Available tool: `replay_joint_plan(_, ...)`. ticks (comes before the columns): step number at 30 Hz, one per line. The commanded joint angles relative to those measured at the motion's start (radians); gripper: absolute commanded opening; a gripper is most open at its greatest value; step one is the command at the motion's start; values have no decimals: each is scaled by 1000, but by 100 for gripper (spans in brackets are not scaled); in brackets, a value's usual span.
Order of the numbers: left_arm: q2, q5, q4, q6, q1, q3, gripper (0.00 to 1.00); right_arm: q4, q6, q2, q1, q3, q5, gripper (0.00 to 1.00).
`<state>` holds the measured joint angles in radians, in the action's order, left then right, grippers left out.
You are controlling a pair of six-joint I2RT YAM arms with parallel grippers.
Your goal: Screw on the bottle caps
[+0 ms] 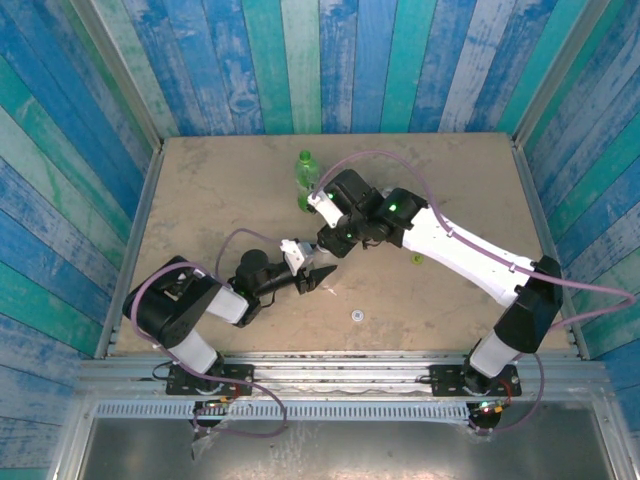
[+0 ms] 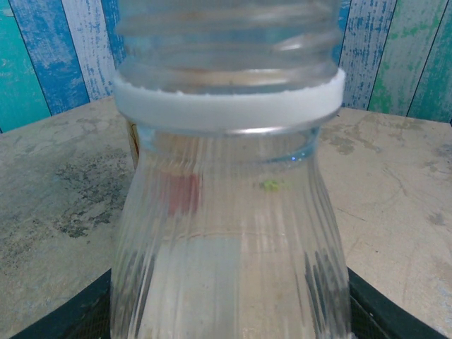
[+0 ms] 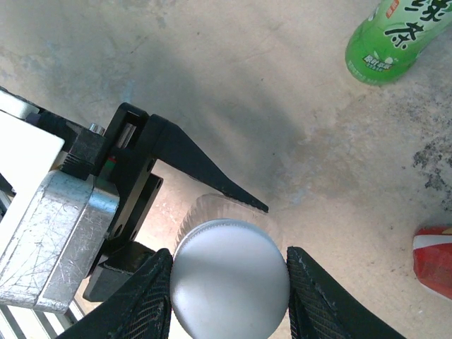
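My left gripper is shut on the upper body of the clear bottle, which stands upright with bare neck threads above a white ring. Directly above the bottle's mouth, my right gripper is shut on a white cap; the ribbed shoulder of the clear bottle shows beneath it. From above, the left gripper and the right gripper meet at mid-table. The green bottle stands behind them. A second white cap and a yellow-green cap lie loose on the table.
The red-labelled bottle peeks in at the right edge of the right wrist view. The green bottle stands at that view's top right. Blue plank walls enclose the tabletop on three sides.
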<state>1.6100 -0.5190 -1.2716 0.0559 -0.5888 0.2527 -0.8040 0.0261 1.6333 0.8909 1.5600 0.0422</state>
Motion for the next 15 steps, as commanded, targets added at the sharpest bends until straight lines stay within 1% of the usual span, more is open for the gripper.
replay_joint_plan(1,37,-22,47,-8,0,6,54,-31,-8,21,14,13,12,43)
replay_joint_plan(15,35,-23,45,-8,0,5,54,-35,8,13,21,5,-11,43)
